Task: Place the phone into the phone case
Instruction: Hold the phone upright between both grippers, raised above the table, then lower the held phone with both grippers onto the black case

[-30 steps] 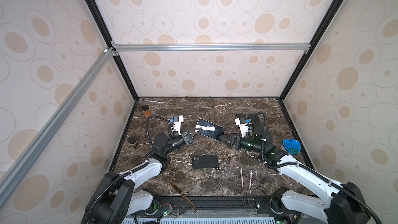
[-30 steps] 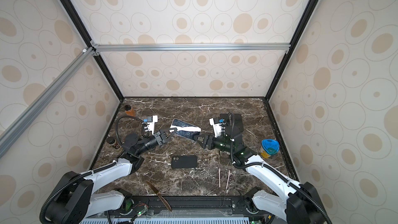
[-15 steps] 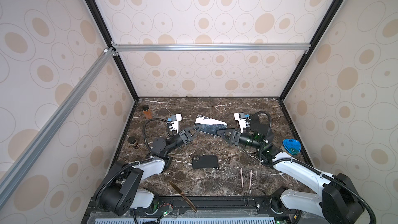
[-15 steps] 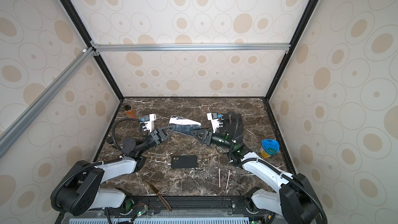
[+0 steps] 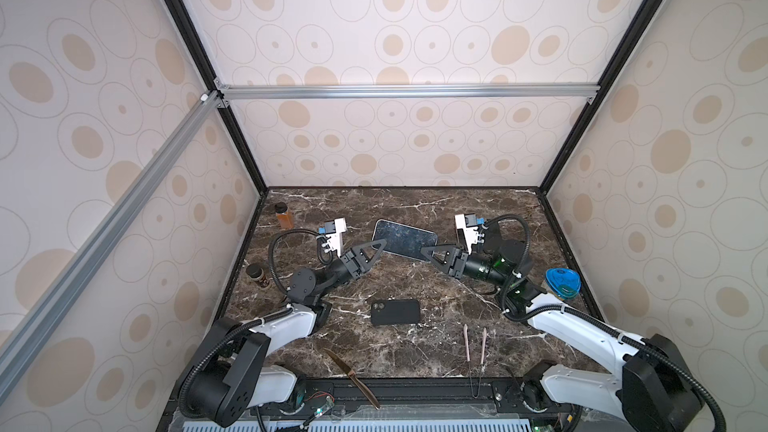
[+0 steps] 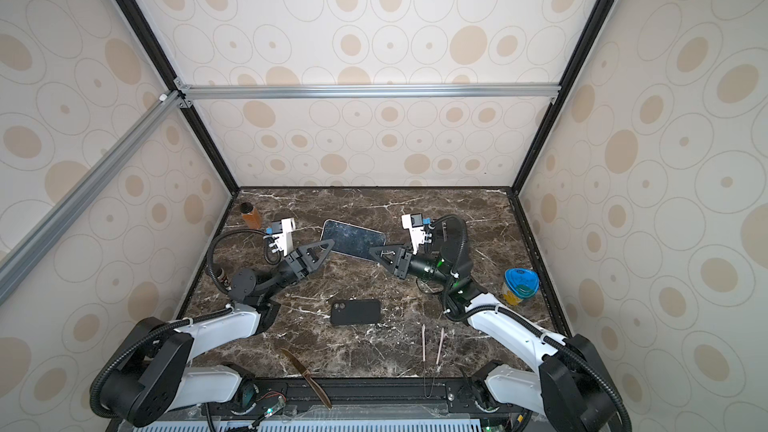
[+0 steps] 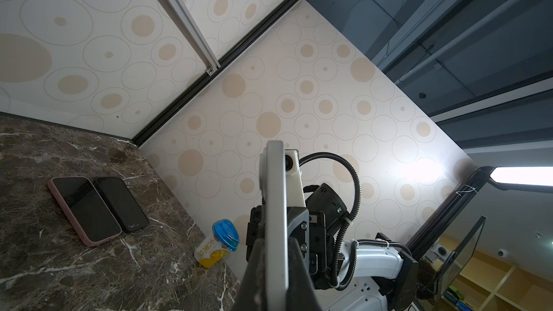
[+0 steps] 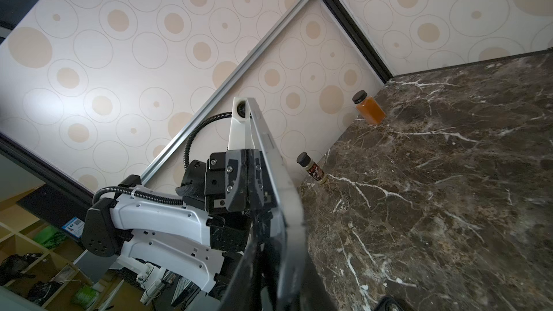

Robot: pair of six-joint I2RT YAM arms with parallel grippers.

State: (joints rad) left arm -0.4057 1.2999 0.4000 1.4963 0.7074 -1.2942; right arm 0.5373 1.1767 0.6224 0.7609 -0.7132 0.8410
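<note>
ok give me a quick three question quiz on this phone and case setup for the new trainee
1. True or false: the phone lies flat on the table.
2. Which sits nearest the table's front edge? A the phone case; B the orange bottle; C the blue-lidded cup.
3. Of the left pincer and the right pincer, how many grip the phone?

Key: 1 false, it is held off the table; 2 A; 3 two, one at each end.
</note>
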